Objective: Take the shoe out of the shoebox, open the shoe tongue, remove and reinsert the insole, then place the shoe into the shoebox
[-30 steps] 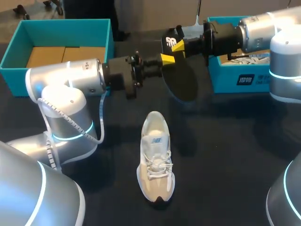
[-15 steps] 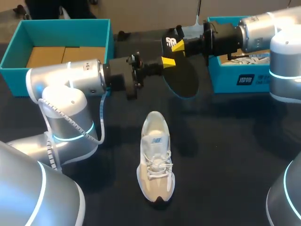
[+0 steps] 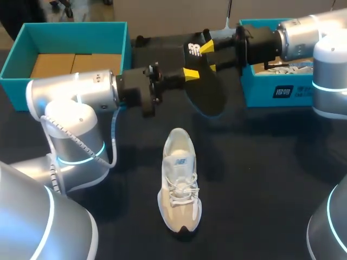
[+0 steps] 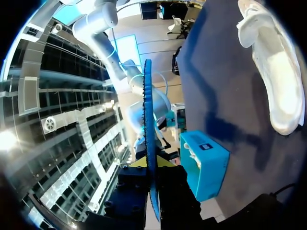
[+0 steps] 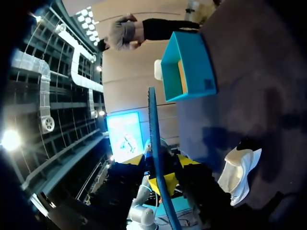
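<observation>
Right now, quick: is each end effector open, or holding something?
Left end effector: closed on the insole.
Right end effector: closed on the same insole, at its other end.

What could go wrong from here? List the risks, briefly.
1. The left gripper and right gripper both clamp the insole in mid-air; uneven motion could bend or tear it.
2. If one lets go badly, the thin insole might swing or slip out, dropping away from the shoe.

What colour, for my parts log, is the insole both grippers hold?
The insole is black with a blue edge; the head view shows it best.
</observation>
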`<act>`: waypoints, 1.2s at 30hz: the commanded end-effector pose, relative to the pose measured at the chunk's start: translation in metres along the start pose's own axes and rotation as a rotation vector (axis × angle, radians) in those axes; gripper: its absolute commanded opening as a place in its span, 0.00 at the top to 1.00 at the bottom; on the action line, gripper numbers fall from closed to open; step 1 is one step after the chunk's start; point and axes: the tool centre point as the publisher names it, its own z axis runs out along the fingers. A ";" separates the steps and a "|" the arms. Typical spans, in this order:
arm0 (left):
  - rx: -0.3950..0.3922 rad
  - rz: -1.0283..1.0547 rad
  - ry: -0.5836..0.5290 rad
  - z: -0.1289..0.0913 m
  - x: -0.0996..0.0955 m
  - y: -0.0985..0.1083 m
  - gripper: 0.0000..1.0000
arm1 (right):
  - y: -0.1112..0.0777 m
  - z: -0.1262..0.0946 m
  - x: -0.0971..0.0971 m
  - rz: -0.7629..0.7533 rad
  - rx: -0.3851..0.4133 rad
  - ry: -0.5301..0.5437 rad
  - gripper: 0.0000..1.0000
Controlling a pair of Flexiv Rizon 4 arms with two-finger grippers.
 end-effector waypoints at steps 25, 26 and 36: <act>-0.070 -0.666 -0.120 -0.079 -0.023 -0.026 1.00 | -0.015 -0.040 -0.010 -0.069 -0.070 0.057 0.00; -0.070 -0.666 -0.120 -0.079 -0.023 -0.026 1.00 | -0.015 -0.040 -0.010 -0.069 -0.070 0.057 0.00; -0.074 -0.769 -0.099 -0.078 -0.028 -0.026 1.00 | -0.015 -0.040 -0.010 -0.069 -0.070 0.057 0.00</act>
